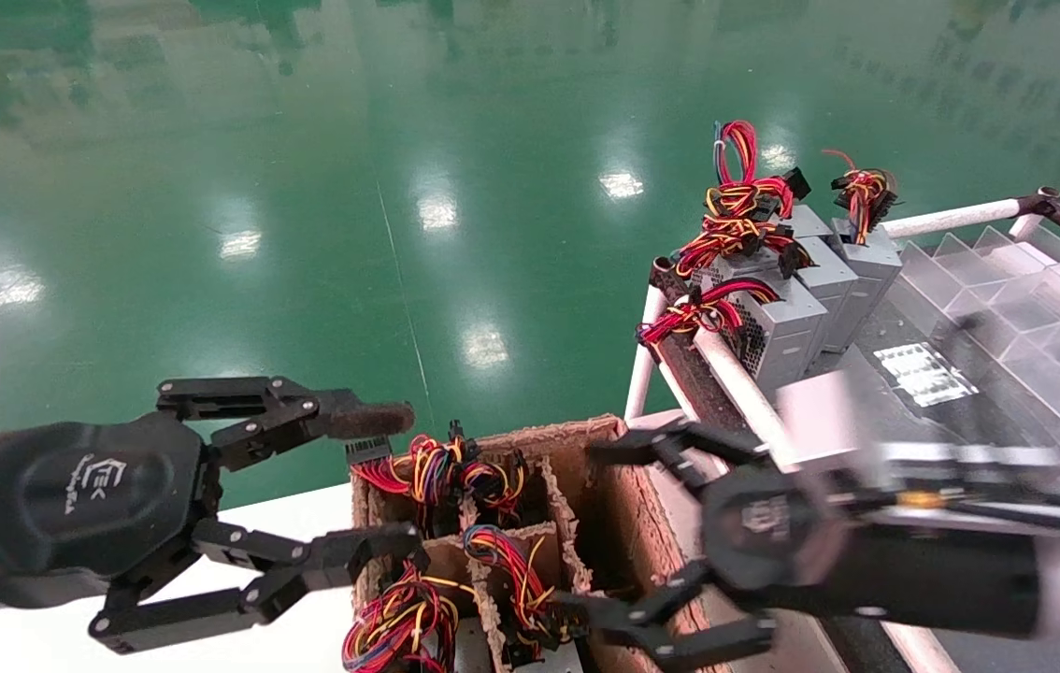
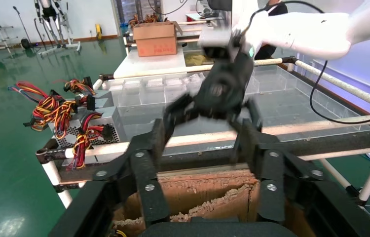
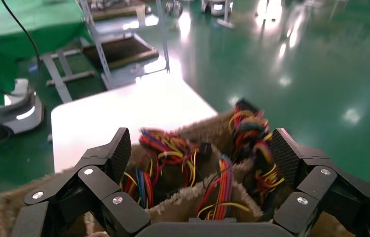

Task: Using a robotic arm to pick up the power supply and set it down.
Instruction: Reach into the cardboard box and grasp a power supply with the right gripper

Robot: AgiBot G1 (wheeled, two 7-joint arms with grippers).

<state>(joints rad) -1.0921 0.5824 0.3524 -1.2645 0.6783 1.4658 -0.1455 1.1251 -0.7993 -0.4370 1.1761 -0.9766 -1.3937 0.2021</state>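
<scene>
My right gripper (image 1: 586, 531), on the silver-white arm with a green light, hangs open and empty over the right side of a brown cardboard box (image 1: 605, 432). In the right wrist view its fingers (image 3: 119, 150) spread above red, yellow and black wire bundles (image 3: 166, 148) in the box's compartments. The units under those wires are hidden. A grey power supply (image 1: 778, 332) with a perforated vent side stands at the near end of the rack behind the box. My left gripper (image 1: 394, 479), with a brownish worn pad, is open and empty at the box's left edge.
More grey units (image 1: 852, 266) stand in a row on the rack, one with a tall red-and-blue wire loop (image 1: 737, 150). Clear plastic dividers (image 1: 1035, 308) lie to their right. White rack tubes (image 1: 736, 383) border the box. A white tabletop (image 3: 124, 111) lies to the left of it.
</scene>
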